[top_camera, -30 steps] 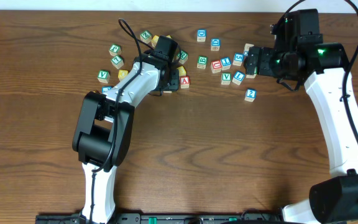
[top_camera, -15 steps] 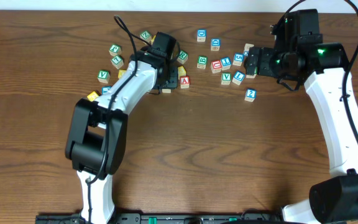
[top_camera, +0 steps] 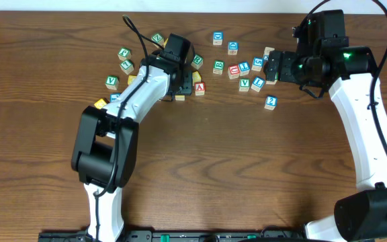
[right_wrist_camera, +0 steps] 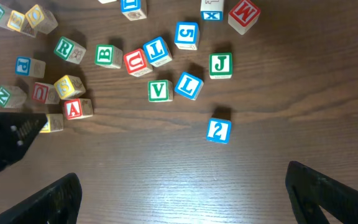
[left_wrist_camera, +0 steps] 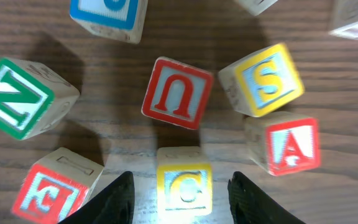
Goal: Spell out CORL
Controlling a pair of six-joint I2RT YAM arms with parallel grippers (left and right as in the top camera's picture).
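Observation:
My left gripper [left_wrist_camera: 182,196] is open and low over the table, its two fingers on either side of a yellow C block [left_wrist_camera: 184,186] without touching it. Around it lie a red U block [left_wrist_camera: 178,93], a yellow S block [left_wrist_camera: 263,79], a red A block [left_wrist_camera: 288,144] and a red E block [left_wrist_camera: 48,190]. In the overhead view the left gripper [top_camera: 180,92] sits in the left cluster. My right gripper [right_wrist_camera: 185,199] is open and empty, high above the wood. Below it lie two blue L blocks [right_wrist_camera: 157,51] [right_wrist_camera: 188,85] and a green R block [right_wrist_camera: 67,48].
A green N block [left_wrist_camera: 20,96] lies left of the U. The right cluster holds a green V [right_wrist_camera: 158,90], green B [right_wrist_camera: 106,55], green J [right_wrist_camera: 220,65] and blue 5 [right_wrist_camera: 186,35]. A blue 2 block [top_camera: 271,102] lies alone. More blocks [top_camera: 111,82] lie at far left.
The left arm's elbow has swung a little to the left, uncovering a yellow block beside it. Its gripper stayed in the cluster. The right arm has not moved.

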